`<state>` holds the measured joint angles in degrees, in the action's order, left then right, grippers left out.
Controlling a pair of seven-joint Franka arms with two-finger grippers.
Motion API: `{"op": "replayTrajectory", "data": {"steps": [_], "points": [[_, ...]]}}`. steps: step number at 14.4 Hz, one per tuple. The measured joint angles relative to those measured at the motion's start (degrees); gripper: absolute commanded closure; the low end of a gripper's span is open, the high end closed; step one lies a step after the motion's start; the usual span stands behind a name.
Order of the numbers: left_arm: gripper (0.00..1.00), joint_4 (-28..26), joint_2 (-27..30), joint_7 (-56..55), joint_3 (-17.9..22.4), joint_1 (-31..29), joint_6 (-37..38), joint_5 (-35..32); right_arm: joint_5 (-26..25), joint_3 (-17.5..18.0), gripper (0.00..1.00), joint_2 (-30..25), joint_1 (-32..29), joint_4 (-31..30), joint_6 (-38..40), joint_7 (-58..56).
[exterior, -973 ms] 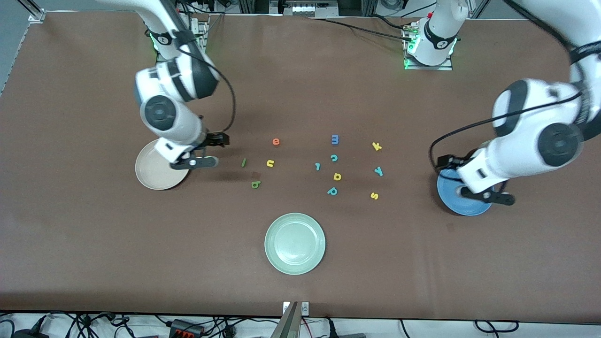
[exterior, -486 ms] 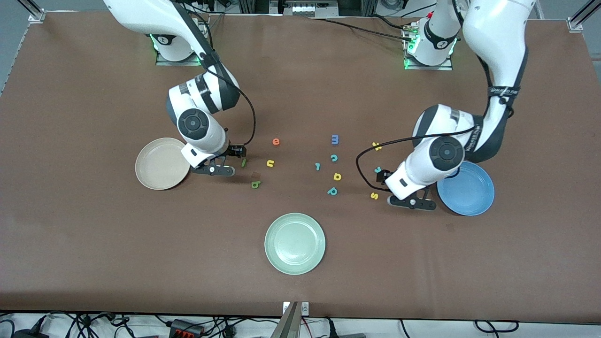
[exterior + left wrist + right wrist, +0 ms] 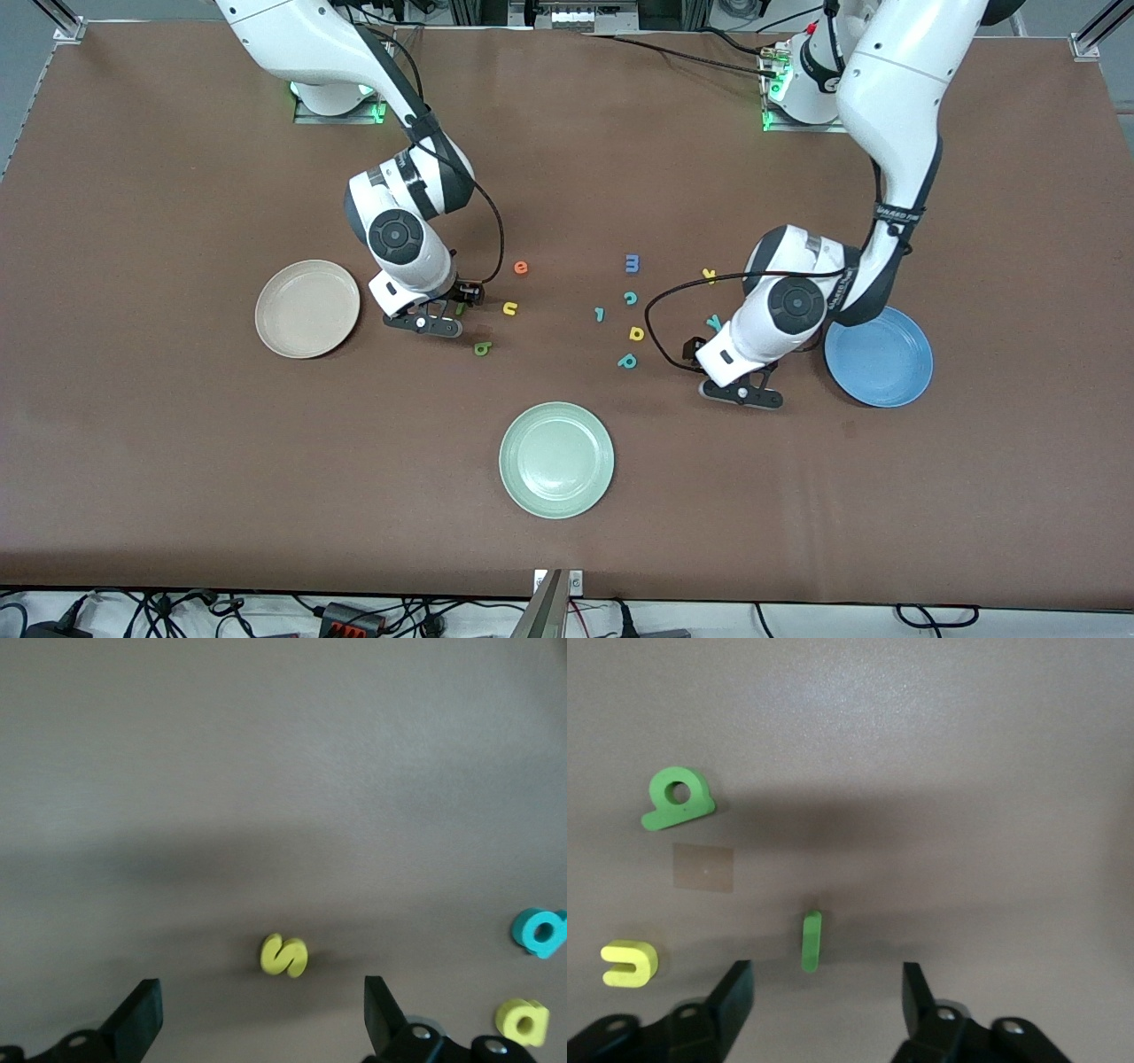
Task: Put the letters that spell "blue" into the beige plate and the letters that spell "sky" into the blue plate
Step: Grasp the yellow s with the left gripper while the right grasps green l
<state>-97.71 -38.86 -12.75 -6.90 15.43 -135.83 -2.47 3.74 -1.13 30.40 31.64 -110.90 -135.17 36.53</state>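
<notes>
Front view gives us both plates, beige plate point(image 3: 307, 308) and blue plate point(image 3: 879, 356), bare. Left wrist view shows us the left gripper point(image 3: 261, 1020) spread wide, empty, over the s point(image 3: 284, 956). Right wrist view: right gripper point(image 3: 827, 1001) parted, empty, over the l point(image 3: 811, 940), with b point(image 3: 677, 798) and u point(image 3: 629, 962) nearby.

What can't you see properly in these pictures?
- Yellow s: hidden in the front view under the left arm; only the left wrist view shows it.
- Yellow k: front view, partly covered by the left arm.
- Green l: front view, mostly covered by the right gripper.
- Left gripper: left wrist view, cut off by the picture's edge; only the open fingertips show.
- Teal letter: left wrist view, cut by the edge.
</notes>
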Motion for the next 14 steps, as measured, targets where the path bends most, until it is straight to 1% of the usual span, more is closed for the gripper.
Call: {"op": "replayTrajectory", "data": {"steps": [1, 2, 4, 6, 7, 9, 10, 11, 12, 13, 14], "points": [[0.03, 0.0, -0.7, 0.0, 0.0, 0.3, -0.5, -1.2, 0.0, 0.0, 0.34, 0.3, 0.0, 0.2, -0.2, 0.0], [0.07, 0.0, -1.2, 0.0, 0.0, 0.4, -0.7, -2.0, 0.0, 0.0, 0.34, 0.7, 0.0, 0.4, -0.4, 0.0], [0.2, -0.2, -1.8, 0.0, 0.0, 0.5, -1.6, -2.3, 0.1, 0.0, 0.35, 1.4, 0.0, 1.0, -0.5, 0.1], [0.23, -0.8, -1.9, 0.1, 0.1, 0.5, -2.2, -2.3, 0.1, 0.0, 0.37, 1.9, 0.0, 1.4, -0.5, 0.1], [0.3, -1.1, -2.0, 0.1, 0.1, 0.5, -2.5, -2.3, 0.1, 0.0, 0.37, 2.2, 0.0, 1.5, -0.5, 0.1], [0.4, -1.4, -2.4, 0.1, 0.1, 0.5, -3.4, -2.4, 0.1, 0.0, 0.4, 2.5, 0.0, 1.5, -0.8, 0.1], [0.55, -1.4, -2.4, 0.1, 0.1, 0.5, -3.7, -2.4, 0.1, 0.0, 0.42, 2.7, 0.0, 1.6, -1.0, 0.1], [0.66, -1.4, -2.2, 0.2, 0.1, 0.5, -3.8, -2.4, 0.2, 0.0, 0.46, 3.0, 0.2, 1.6, -1.2, 0.1], [0.76, -1.4, -2.2, 0.2, 0.1, 0.6, -3.8, -2.4, 0.3, 0.0, 0.47, 3.2, 0.3, 1.6, -1.3, 0.1], [0.81, -1.4, -2.2, 0.2, 0.2, 0.6, -3.8, -2.5, 0.4, 0.0, 0.48, 3.3, 0.5, 1.6, -1.4, 0.1], [0.81, -1.3, -2.0, 0.2, 0.2, 0.6, -3.9, -2.5, 0.4, 0.0, 0.49, 3.4, 0.6, 1.6, -1.4, 0.1]]}}
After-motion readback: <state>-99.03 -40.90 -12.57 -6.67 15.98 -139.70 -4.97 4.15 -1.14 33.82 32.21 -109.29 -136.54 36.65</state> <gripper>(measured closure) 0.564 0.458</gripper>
